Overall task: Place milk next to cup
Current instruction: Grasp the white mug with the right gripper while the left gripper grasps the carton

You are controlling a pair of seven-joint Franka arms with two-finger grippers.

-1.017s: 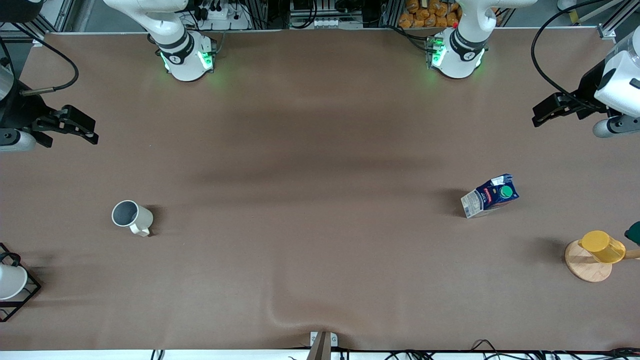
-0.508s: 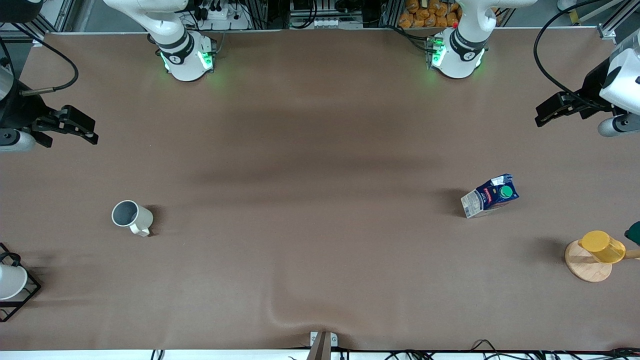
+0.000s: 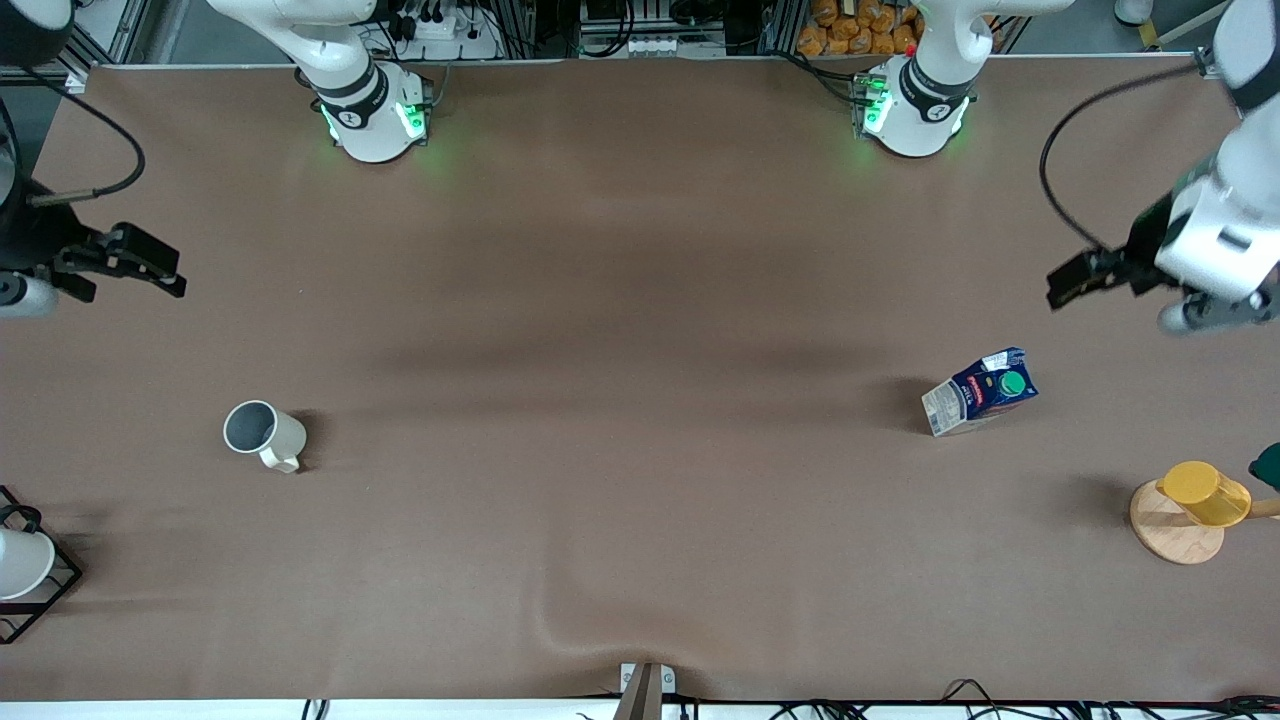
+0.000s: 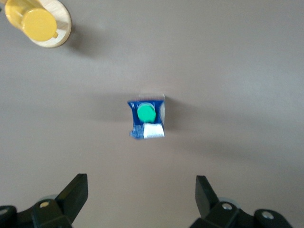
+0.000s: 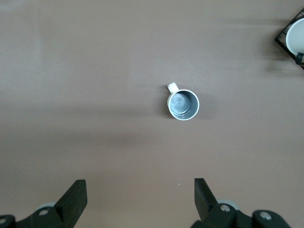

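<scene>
Two Franka arms hang over a brown worktop (image 3: 640, 300), neither touching anything. The milk (image 3: 980, 391), a dark-blue carton with a round green cap, stands toward the left arm's end of the worktop, upright as the left wrist view looks straight down on its cap. The left pincer (image 3: 1075, 284) is up in the air over bare worktop near that end; its two black fingers (image 4: 73, 192) are spread wide, released, with nothing between them, and the carton (image 4: 147, 118) shows in the gap between them in the wrist view.

The cup (image 3: 262, 434), a cream-white mug with a grey inside, stands upright toward the right arm's end, well apart from the milk, its small handle turned toward the front camera. The right pincer (image 3: 150, 268) is over bare worktop at that end, likewise released and holding nothing, its fingers (image 5: 72, 197) wide apart.

A yellow cup (image 3: 1205, 493) sits on a wooden disc (image 3: 1170, 525) near the milk, nearer to the front camera. A white cup (image 3: 20, 563) in a black wire rack (image 3: 45, 600) stands at the right arm's end.
</scene>
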